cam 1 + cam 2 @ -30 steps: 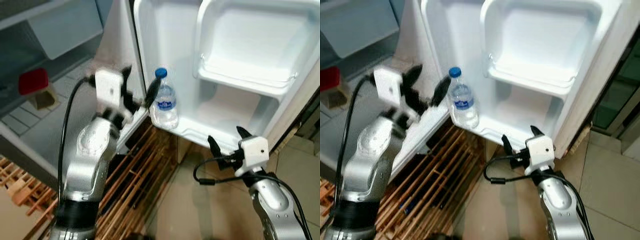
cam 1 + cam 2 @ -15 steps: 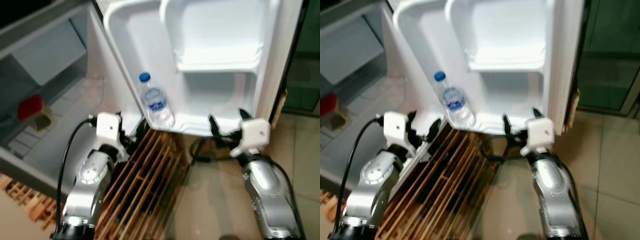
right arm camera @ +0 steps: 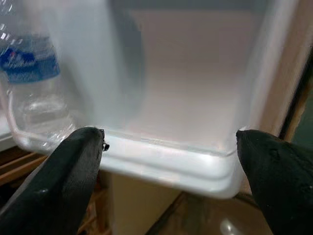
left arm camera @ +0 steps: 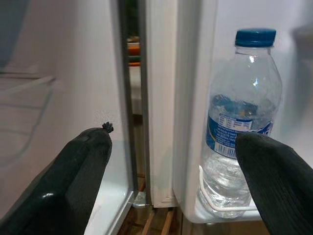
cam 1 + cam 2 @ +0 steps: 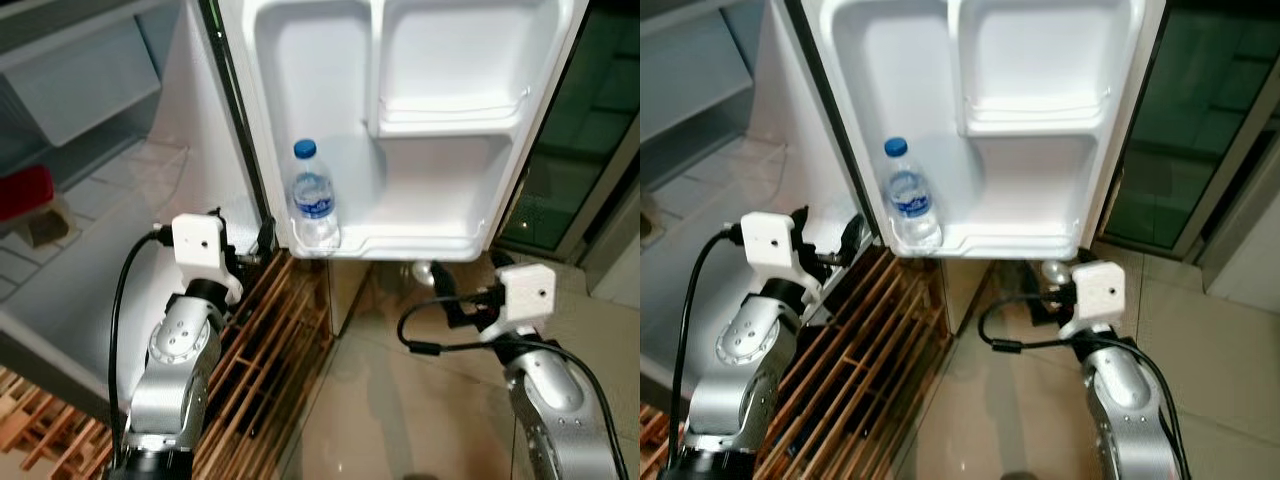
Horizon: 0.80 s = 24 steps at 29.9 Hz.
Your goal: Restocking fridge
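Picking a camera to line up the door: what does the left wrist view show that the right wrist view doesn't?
The left wrist view gives the water bottle whole, blue cap included, plus the door's hinge-side edge and the dark gap beside it. The right wrist view gives the bare stretch of the bottom door shelf and, past its far end, the door's outer edge. Both share the bottle's label, the shelf rim and an open tool's two black fingers.

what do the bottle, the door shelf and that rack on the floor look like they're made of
Bottle: clear thin plastic, see-through, blue cap, printed label. Door shelf: glossy white moulded plastic, rounded edges. Rack: probably wood, brown slats with a slight sheen.
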Tool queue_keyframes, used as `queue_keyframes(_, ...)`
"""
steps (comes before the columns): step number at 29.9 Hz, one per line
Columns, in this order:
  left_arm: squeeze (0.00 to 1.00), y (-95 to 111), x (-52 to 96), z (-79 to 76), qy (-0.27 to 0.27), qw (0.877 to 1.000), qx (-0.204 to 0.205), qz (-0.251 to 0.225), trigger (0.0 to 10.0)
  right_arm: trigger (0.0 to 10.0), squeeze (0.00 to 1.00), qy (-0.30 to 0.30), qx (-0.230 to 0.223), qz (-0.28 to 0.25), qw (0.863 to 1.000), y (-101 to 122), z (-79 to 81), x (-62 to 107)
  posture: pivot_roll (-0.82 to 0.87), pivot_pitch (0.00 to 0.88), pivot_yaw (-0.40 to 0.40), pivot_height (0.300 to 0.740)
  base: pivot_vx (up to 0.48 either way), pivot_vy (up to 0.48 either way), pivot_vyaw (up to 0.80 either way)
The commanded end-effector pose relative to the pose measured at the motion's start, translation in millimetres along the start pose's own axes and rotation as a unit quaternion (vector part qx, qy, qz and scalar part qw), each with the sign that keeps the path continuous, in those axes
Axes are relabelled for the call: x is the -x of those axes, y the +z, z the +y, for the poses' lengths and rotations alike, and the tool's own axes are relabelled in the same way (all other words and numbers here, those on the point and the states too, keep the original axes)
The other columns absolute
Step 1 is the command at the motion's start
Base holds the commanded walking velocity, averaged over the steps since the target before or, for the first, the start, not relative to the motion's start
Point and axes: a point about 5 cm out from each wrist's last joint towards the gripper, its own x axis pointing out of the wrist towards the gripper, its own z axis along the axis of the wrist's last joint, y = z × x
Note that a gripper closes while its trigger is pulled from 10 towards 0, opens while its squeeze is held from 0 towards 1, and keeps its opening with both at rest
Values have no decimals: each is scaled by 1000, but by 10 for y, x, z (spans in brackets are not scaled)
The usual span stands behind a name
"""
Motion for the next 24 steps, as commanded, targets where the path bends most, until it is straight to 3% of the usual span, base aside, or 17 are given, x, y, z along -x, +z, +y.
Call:
queue_keyframes(1, 0, -14, -30, -30, 2, 1000, 7, 7, 10000, 10000, 0, -4, 4, 1, 1000, 13, -35, -16, -231, 0, 101, 740, 0, -480, 0)
queue_keyframes(7, 0, -20, -112, -69, 1, 1000, 11, 10, 10000, 10000, 0, -8, 0, -4, 1000, 34, -48, -45, -229, 0, 104, 740, 0, -480, 85)
queue_keyframes(24, 0, -38, -75, -104, -10, 1000, -1, 16, 10000, 10000, 0, 2, 1, 14, 1000, -28, -4, 93, -229, 0, 100, 740, 0, -480, 774)
